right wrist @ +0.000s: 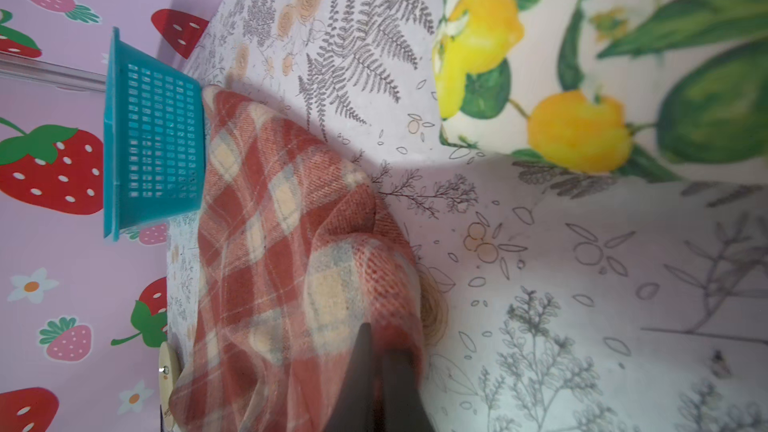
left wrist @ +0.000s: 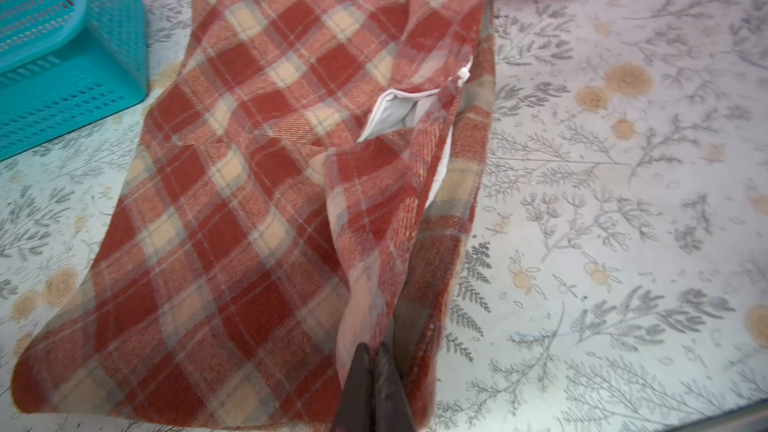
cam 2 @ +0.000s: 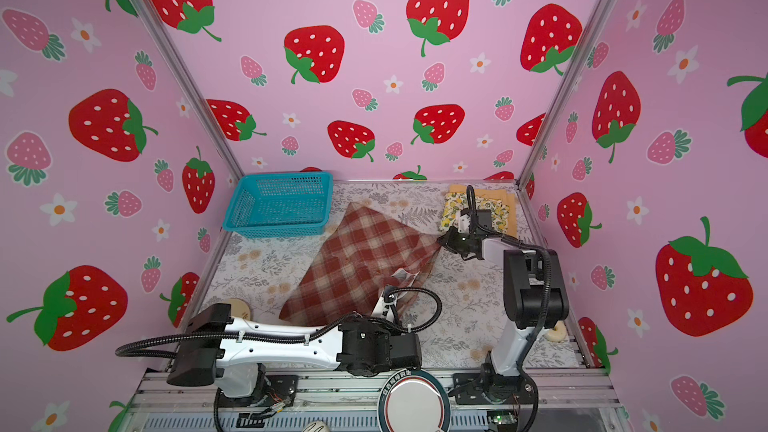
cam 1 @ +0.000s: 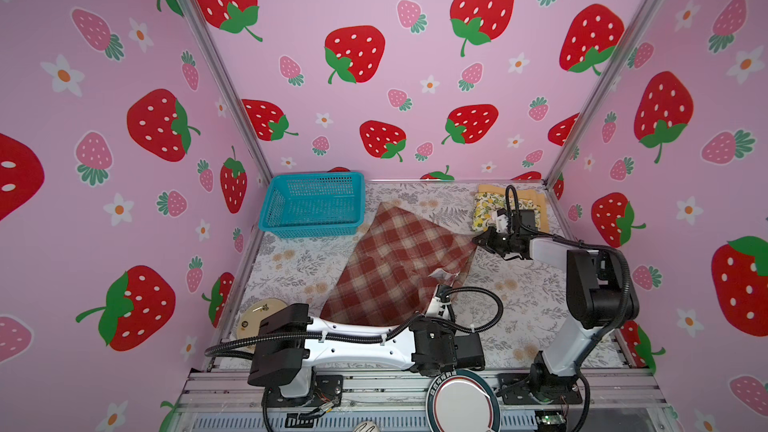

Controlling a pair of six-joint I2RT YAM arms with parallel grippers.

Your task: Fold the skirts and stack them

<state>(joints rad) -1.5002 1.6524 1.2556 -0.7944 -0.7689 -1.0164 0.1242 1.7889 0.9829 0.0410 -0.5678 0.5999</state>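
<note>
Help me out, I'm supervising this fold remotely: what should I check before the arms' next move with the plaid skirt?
1. Near grip: the left gripper is shut on the lifted edge of the plaid skirt: ok.
2. Far grip: the right gripper is shut on the same skirt's far corner: ok.
3. Tidy fold: the white lining shows at the raised edge: not ok.
4. The teal basket is apart from the skirt: ok, table shows between them.
5. Stack ready: the lemon skirt lies on the yellow skirt in the far right corner: ok.
</note>
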